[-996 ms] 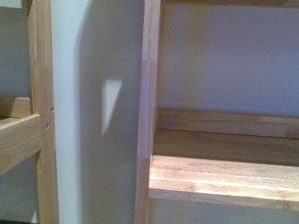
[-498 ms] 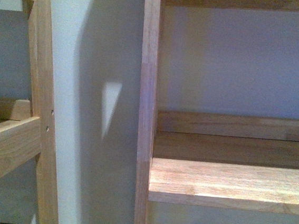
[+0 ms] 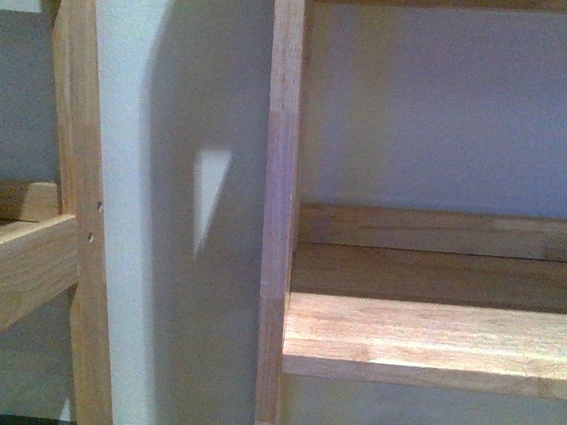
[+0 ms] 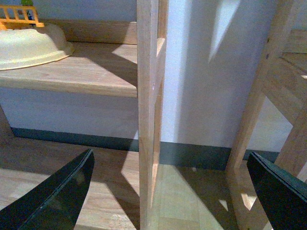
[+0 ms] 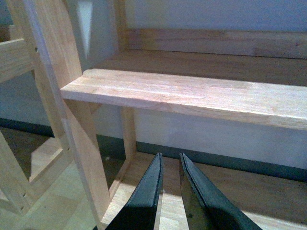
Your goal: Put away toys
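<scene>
No plush toy showed in any view, and the front camera took in neither arm, only a wooden shelf [image 3: 432, 342] against a pale wall [image 3: 168, 262]. A cream bowl-like object [image 4: 29, 45] under an orange piece sat on a shelf board, cut off by the picture's edge and hard to identify. The left gripper [image 4: 170, 191] stood spread wide and empty; the right gripper [image 5: 170, 184] was nearly pressed together, holding nothing.

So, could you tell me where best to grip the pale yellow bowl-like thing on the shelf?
Probably the flared rim of the bowl-like thing, reached from the shelf front: the rim juts out low, and the post blocks one side. It is partly out of view.
</scene>
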Tool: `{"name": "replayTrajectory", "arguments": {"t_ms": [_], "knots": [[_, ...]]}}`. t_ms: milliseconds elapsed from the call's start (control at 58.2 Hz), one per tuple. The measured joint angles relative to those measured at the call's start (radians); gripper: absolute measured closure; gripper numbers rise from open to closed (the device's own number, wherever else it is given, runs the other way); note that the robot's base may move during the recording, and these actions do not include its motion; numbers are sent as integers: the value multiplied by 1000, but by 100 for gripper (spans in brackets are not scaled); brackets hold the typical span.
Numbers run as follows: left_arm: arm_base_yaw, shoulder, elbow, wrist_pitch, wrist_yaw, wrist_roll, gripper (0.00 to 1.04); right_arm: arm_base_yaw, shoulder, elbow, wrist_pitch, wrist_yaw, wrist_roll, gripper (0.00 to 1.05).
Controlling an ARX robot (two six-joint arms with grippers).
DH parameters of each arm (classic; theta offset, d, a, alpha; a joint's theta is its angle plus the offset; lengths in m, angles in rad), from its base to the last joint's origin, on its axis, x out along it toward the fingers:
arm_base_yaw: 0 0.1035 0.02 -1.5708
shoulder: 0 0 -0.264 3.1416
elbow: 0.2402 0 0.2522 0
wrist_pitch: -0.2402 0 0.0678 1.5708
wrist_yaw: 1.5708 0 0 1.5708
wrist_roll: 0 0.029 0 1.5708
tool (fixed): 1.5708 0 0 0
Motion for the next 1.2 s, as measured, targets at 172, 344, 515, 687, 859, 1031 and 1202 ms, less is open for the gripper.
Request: {"name": "replayTrajectory", "arguments": {"t_ms": [172, 344, 515, 687, 859, 1031, 1202], "knots": [[0, 0, 0, 0, 0, 0, 6, 0, -12, -18, 3, 0, 0, 89], [0, 0, 0, 0, 0, 0, 6, 0, -50, -53, 7, -2, 0, 89], [0, 0, 0, 0, 0, 0, 6, -1, -55, -53, 8, -2, 0, 89], [0, 0, 0, 0, 0, 0, 6, -1, -55, -53, 8, -2, -2, 70], [0, 0, 0, 0, 0, 0, 6, -1, -55, -53, 8, -2, -2, 37], [0, 0, 0, 0, 0, 0, 6, -1, -55, -53, 8, -2, -2, 6], [0, 0, 0, 0, 0, 0, 6, -1, -55, -53, 8, -2, -3, 0]]}}
